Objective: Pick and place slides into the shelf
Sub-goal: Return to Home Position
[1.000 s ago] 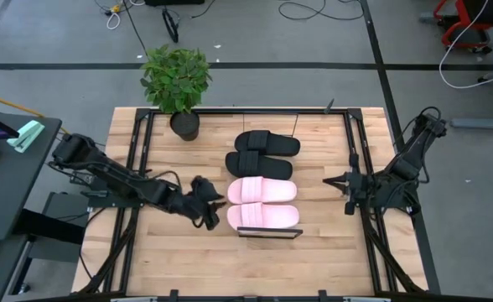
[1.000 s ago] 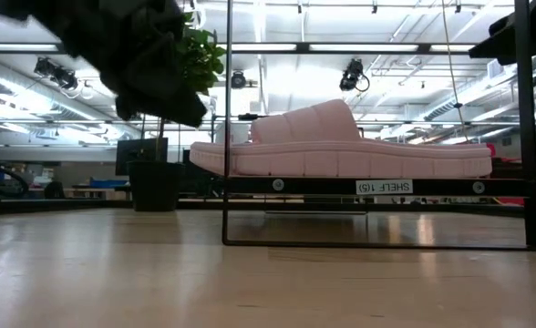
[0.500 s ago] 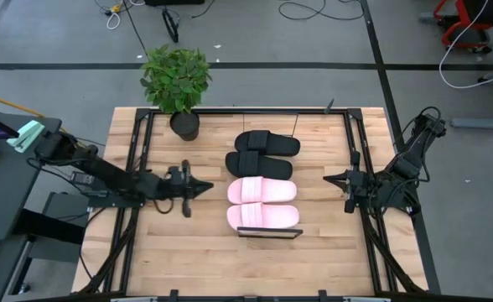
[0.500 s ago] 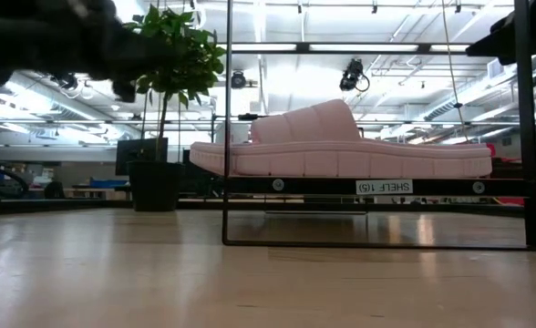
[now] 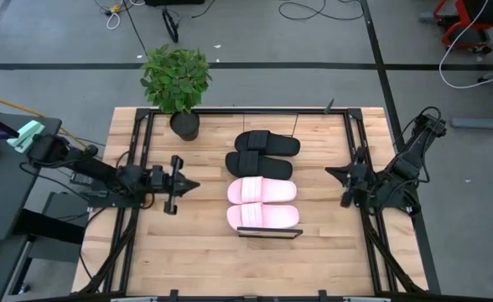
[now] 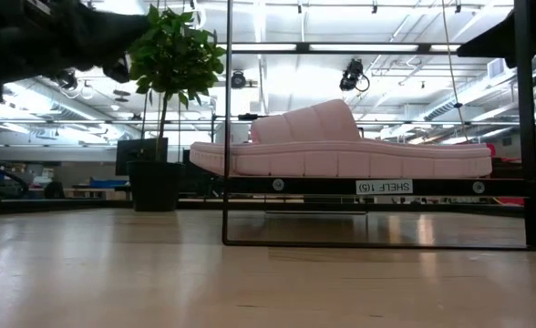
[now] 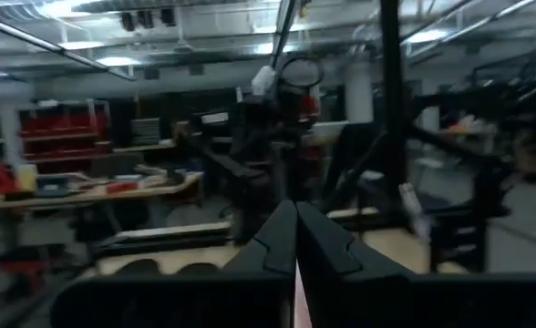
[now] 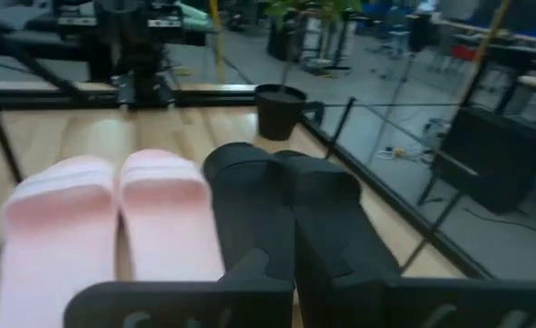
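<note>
Left arm: my left end effector (image 5: 192,184) is closed with nothing in it. It hangs above the tabletop (image 5: 188,256), and its fingertips point toward the slides. Right arm: my right end effector (image 5: 332,173) is closed and empty too, facing in from the opposite side. Between the two end effectors, apart from both, four slides sit side by side on the shelf (image 6: 295,185): the black slides (image 5: 263,153) and the pink slides (image 5: 263,203).

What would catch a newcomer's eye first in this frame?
Two black slides and two pink slides fill the shelf mid-table in one row, the black pair toward the potted plant. The left hand and right hand flank the row, both shut and empty.
</note>
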You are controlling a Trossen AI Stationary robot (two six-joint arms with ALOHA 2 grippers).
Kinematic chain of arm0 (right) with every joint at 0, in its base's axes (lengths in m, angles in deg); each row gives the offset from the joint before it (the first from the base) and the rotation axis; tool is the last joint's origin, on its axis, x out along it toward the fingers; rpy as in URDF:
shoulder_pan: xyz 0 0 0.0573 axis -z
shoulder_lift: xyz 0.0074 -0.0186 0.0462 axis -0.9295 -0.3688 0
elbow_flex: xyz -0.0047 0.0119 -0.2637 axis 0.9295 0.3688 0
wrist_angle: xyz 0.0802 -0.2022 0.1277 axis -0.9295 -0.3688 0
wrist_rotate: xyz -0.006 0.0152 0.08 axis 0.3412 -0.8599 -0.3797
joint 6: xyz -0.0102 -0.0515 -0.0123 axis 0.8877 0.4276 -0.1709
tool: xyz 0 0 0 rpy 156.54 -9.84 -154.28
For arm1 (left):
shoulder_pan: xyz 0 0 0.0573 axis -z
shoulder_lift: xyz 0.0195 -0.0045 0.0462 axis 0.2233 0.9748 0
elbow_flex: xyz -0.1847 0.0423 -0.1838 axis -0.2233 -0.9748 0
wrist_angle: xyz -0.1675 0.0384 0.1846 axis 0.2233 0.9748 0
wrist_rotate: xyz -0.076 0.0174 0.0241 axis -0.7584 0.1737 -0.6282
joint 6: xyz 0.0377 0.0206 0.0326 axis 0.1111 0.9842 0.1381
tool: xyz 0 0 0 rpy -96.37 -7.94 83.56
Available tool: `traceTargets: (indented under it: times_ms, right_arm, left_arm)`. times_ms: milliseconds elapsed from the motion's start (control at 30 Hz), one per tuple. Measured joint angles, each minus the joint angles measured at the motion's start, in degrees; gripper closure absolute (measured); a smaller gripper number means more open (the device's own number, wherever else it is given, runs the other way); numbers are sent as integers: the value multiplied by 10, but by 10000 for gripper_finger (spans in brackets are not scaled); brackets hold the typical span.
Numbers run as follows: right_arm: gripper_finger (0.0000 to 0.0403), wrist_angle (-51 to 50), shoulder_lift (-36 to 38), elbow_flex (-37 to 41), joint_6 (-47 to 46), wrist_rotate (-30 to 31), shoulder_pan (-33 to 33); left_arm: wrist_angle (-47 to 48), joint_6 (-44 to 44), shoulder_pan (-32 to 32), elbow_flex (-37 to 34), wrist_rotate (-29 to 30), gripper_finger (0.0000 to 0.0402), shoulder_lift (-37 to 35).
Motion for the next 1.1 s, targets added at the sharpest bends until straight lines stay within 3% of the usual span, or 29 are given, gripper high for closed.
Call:
traceTargets:
  times_ms: [167,367,633,833,1100]
  right_arm:
    - [402,-1,-2,0,-16,9,20]
    - [402,-2,-5,0,-25,8,48]
    - [402,-1,-18,0,-42,2,58]
    - [402,-1,-37,0,-61,2,59]
    - [402,-1,-46,0,-71,2,59]
  left_arm:
    - [13,-20,-93,0,-108,396,-32]
    - [51,-134,-217,0,-244,386,-77]
    - [64,-257,-313,0,-385,394,-176]
    - [129,-281,-320,0,-380,396,-263]
    - [245,-238,-250,0,-288,397,-344]
